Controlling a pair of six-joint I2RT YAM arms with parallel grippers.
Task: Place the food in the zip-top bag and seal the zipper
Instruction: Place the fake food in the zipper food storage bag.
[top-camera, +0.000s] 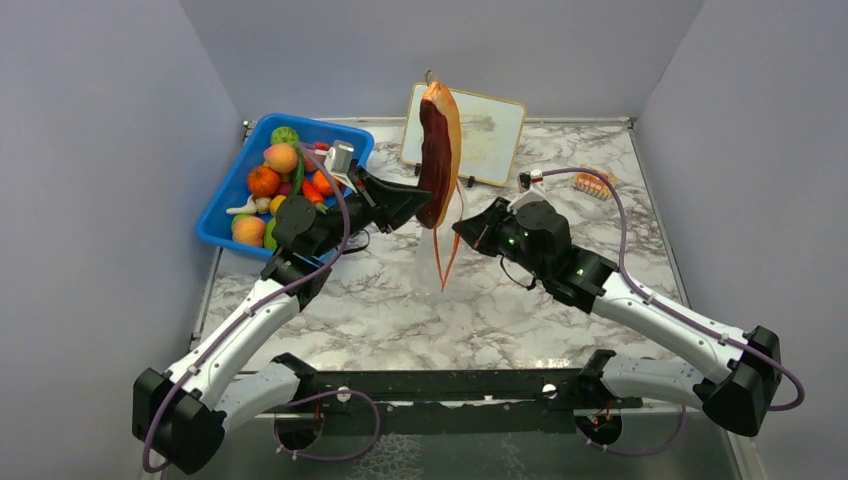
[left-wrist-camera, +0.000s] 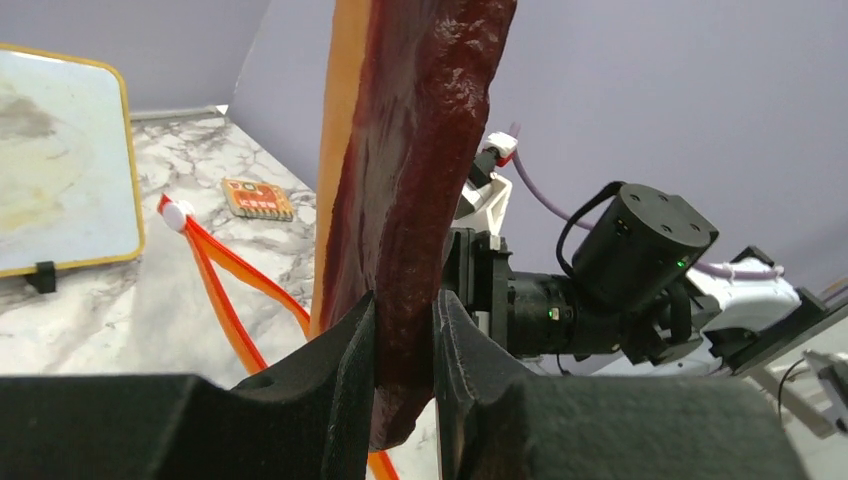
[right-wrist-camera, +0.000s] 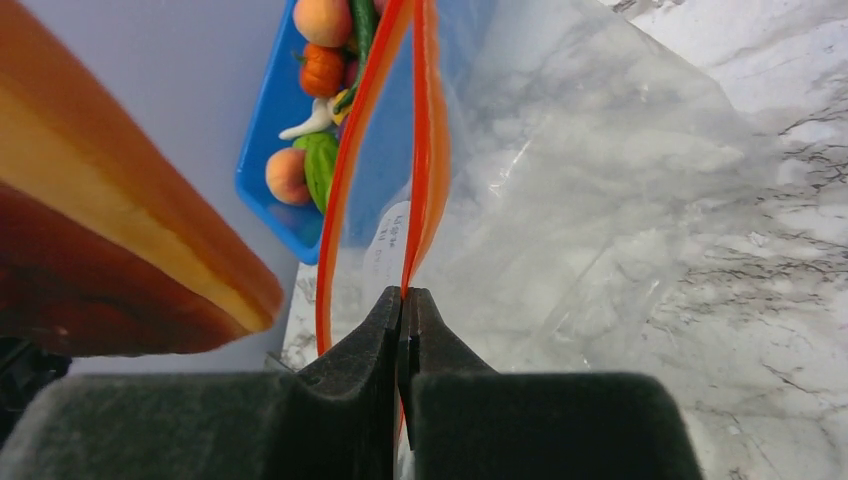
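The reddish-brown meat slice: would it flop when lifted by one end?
Probably stiff: the reddish-brown meat slice stands upright though the left jaws pinch only its lower end. Likely light, as that narrow pinch carries it. Its glossy surface may slip.

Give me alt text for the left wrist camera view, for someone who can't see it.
The left gripper clamps the lower end of a reddish-brown meat slice, holding it upright. Behind it, the bag's orange-red zipper spreads in two strips above the marble table, with the right arm at right.
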